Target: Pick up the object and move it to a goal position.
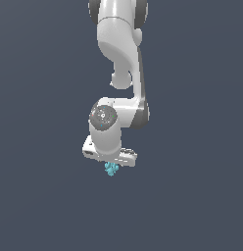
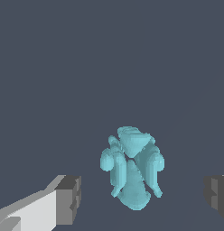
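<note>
Surface (image 1: 40, 196): flat, uniform dark slate-grey, filling both views; no room features visible. Object (image 2: 132, 169): small lumpy cyan clump of rounded lobes and pointed wedges. It sits just under the white end effector (image 1: 111, 164), between spread fingers (image 2: 68, 198), touching neither.

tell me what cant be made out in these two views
- Exterior view: the claw's fingers are hidden behind the hand body, and the cyan clump is too small to read its shape.
- Wrist view: both fingers are cut off by the picture edges.
- Neither view shows whether the clump rests on the surface, or any goal marker.
</note>
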`<control>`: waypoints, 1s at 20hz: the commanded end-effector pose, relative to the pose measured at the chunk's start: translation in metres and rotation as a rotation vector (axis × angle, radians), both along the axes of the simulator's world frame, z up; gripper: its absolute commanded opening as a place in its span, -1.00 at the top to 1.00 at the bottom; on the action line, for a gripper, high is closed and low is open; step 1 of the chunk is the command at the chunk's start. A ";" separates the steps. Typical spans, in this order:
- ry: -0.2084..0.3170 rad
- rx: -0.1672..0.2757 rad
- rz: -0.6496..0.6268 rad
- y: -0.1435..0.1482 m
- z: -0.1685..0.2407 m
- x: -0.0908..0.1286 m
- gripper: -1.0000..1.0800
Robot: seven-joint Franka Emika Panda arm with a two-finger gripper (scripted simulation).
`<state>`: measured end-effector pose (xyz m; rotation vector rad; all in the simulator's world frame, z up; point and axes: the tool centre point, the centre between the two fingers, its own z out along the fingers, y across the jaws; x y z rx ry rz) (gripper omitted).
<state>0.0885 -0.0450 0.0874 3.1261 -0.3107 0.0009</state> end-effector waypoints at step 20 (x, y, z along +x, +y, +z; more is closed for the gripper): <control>0.001 0.000 -0.001 0.000 -0.048 0.001 1.00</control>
